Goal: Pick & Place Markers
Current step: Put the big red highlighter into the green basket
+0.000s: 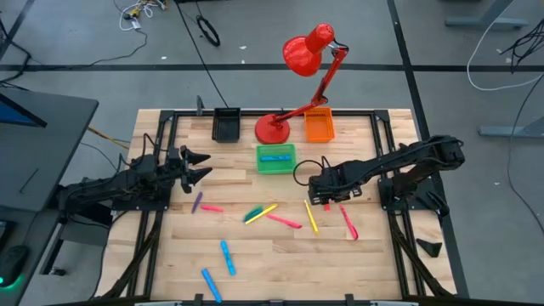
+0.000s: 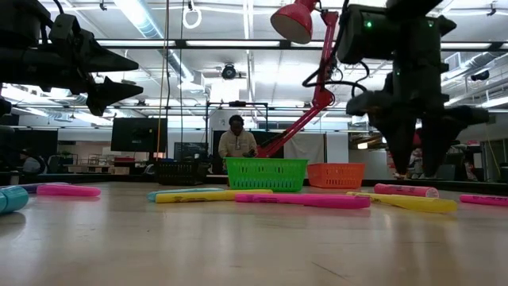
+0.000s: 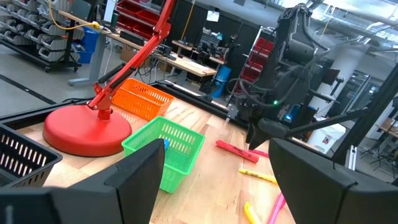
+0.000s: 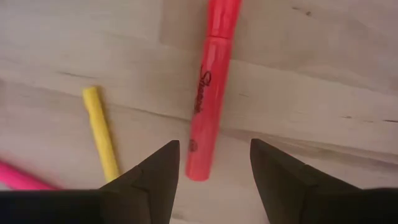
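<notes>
Item: my right gripper (image 1: 325, 202), jaws apart, nothing held, poised just above a pink-red Sharpie marker (image 4: 210, 87) lying flat on the wooden table (image 1: 365, 255), a yellow marker (image 4: 102, 133) beside it. Item: my left gripper (image 1: 202, 167), spread wide and empty, hovering at the table's left side. Item: remaining markers (image 1: 270, 212) scattered across the boards; a blue one (image 1: 274, 157) lies in the green basket (image 1: 275, 167) next to the red lamp (image 1: 274, 129)
</notes>
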`<state>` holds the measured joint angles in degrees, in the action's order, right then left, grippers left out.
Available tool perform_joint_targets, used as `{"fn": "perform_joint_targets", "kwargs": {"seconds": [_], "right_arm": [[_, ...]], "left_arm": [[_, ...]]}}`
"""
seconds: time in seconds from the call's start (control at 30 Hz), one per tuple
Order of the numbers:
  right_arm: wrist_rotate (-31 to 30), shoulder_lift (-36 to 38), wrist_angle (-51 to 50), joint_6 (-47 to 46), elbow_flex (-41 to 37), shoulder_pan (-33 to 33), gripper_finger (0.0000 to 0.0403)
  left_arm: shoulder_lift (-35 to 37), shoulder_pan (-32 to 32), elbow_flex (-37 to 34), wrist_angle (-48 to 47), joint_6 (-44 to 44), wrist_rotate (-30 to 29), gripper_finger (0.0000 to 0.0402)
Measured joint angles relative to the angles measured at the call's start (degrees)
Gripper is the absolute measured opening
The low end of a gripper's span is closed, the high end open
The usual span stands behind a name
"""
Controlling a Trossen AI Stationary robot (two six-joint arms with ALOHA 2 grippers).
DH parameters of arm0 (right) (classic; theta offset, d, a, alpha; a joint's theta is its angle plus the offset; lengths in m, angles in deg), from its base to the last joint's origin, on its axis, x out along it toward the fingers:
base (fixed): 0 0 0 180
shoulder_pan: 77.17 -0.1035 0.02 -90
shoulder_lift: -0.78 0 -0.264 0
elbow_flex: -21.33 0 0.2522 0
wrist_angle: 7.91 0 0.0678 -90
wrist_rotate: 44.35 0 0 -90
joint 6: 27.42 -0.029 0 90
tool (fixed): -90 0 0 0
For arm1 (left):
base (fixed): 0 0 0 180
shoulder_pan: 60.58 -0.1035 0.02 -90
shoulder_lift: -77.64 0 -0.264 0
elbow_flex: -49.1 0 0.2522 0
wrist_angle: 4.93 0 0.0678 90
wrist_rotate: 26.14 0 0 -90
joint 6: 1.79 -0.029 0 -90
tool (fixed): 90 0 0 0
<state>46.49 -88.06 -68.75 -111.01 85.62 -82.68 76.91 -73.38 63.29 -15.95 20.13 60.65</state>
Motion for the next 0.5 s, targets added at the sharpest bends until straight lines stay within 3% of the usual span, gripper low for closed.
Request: {"fn": "perform_joint_targets", "kwargs": {"seconds": [0.5], "right_arm": [[0.09,-5.48,6.45,0.25,-1.68,-0.37,0.02]], "left_arm": [[0.0,0.01,-0.02,0.0,0.0,0.0,0.0296]]}}
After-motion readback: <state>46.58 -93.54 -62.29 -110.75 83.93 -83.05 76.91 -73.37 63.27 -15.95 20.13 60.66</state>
